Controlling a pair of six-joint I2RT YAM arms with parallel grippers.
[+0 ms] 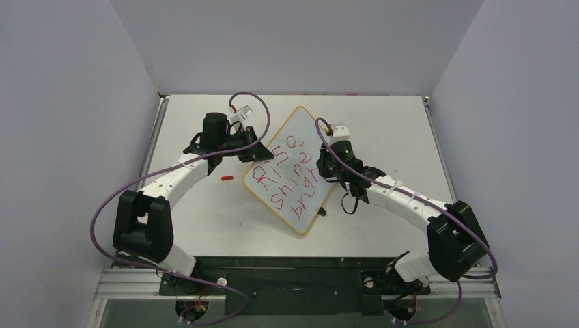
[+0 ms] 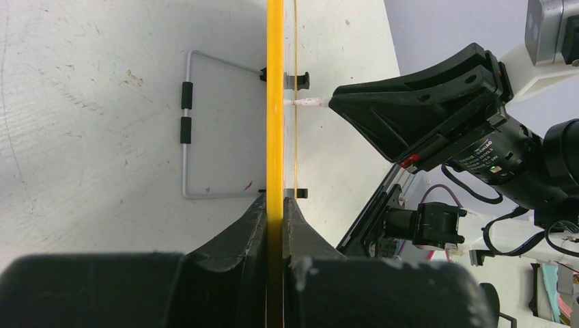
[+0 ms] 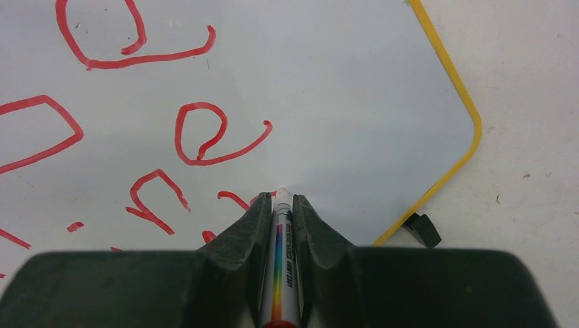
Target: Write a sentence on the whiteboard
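Observation:
The whiteboard point(image 1: 298, 121), white with a thin orange-yellow frame, lies slanted on the table and carries red handwriting. My left gripper point(image 1: 254, 149) is shut on its upper-left edge; the left wrist view shows that frame point(image 2: 275, 102) edge-on, pinched between the jaws of my left gripper point(image 2: 275, 203). My right gripper point(image 1: 328, 168) is over the board's right side, shut on a white marker point(image 3: 279, 263) with a rainbow stripe. The marker's tip touches the white surface point(image 3: 341, 89) just past the last red strokes, between the fingertips of my right gripper point(image 3: 278, 202).
A small red marker cap point(image 1: 227, 178) lies on the table left of the board. A wire stand point(image 2: 186, 123) and black clips point(image 2: 298, 80) sit behind the board. Another black clip point(image 3: 423, 229) sticks out under the rounded corner. Grey walls enclose the table.

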